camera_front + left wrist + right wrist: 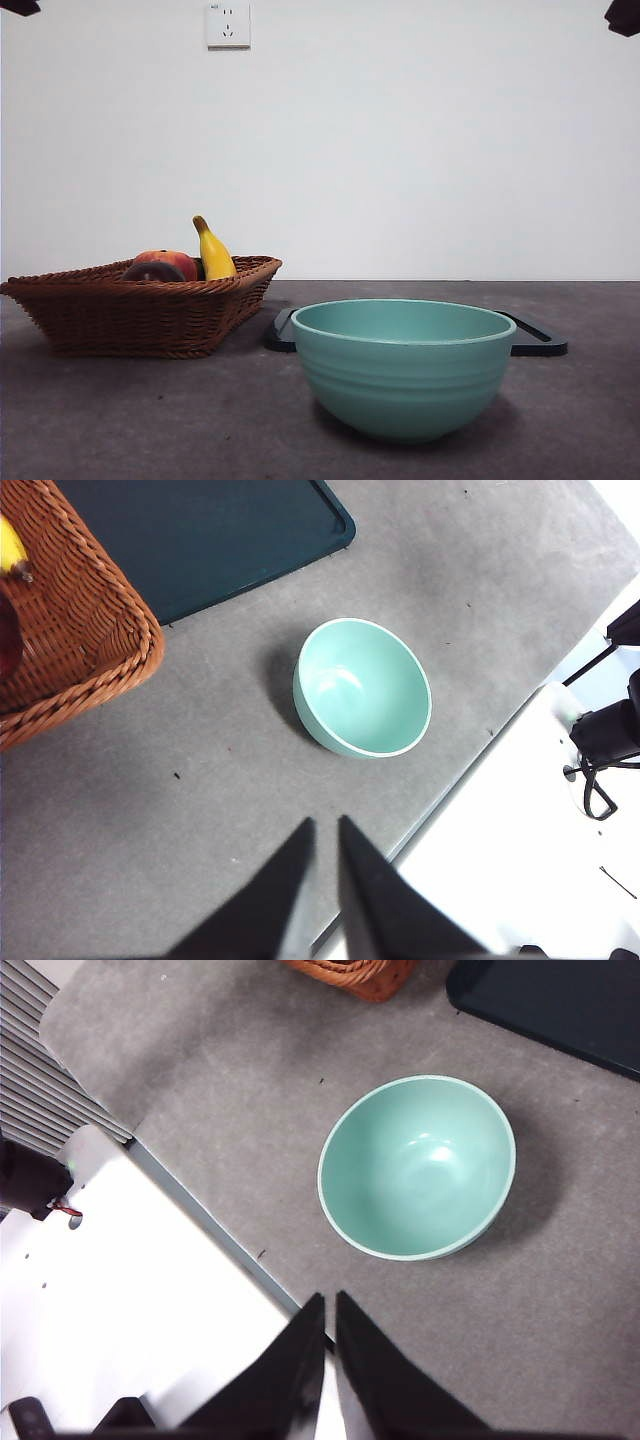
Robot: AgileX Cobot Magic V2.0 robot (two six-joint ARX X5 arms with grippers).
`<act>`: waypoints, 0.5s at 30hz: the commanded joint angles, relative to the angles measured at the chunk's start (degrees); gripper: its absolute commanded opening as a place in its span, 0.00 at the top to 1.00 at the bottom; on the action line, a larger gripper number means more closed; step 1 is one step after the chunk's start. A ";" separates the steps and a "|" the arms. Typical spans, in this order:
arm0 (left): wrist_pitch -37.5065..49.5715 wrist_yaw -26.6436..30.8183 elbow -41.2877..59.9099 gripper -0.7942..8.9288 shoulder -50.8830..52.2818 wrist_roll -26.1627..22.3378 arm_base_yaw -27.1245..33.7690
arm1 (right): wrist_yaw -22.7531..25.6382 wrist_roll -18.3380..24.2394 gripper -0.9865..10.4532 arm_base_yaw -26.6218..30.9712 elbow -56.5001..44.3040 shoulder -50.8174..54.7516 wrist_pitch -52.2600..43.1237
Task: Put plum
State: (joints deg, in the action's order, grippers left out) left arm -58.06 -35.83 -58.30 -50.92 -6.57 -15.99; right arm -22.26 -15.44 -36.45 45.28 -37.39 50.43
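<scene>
Left pincer [322,825]: jaws nearly closed on nothing, a thin slit between the tips; held high above the tabletop's near edge, well clear of every object.
Right pincer [330,1300]: jaws likewise drawn almost together and empty; raised over the tabletop edge on the other side, well apart from the bowl.
Plum [153,271]: dark maroon fruit lying in the basket, touching the red-orange fruit [170,262] behind it; only its top shows above the rim in the front view.
Banana [213,252]: yellow, leaning upright in the basket just beside the two round fruits.
Basket [140,310]: brown wicker, square, walls flaring outward; stands on the tabletop to one side of the bowl, apart from it.
Bowl [403,375]: pale teal, upright, hollow bare; stands alone near the tabletop's front edge, with bare surface all around it.
Tray [535,340]: dark, flat, raised rim with rounded corners; lies behind the bowl, one corner near the basket.
Tabletop [120,420]: grey, matte; a wide bare strip separates basket and bowl.
Wall socket [228,25]: white plate high on the wall behind.
</scene>
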 commanded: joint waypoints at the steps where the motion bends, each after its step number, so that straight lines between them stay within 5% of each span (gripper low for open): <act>1: 0.42 -0.20 -0.48 0.91 -0.33 -0.09 -0.17 | 0.20 0.02 0.91 -0.55 0.81 -0.31 -0.68; 15: 0.46 -0.20 -0.48 0.91 -0.33 -0.04 -0.17 | 0.15 0.02 0.91 -0.55 0.81 -0.31 -0.72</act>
State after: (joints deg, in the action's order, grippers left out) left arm -58.06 -35.83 -58.30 -50.92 -6.55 -15.99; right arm -22.26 -15.44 -36.45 45.28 -37.39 50.35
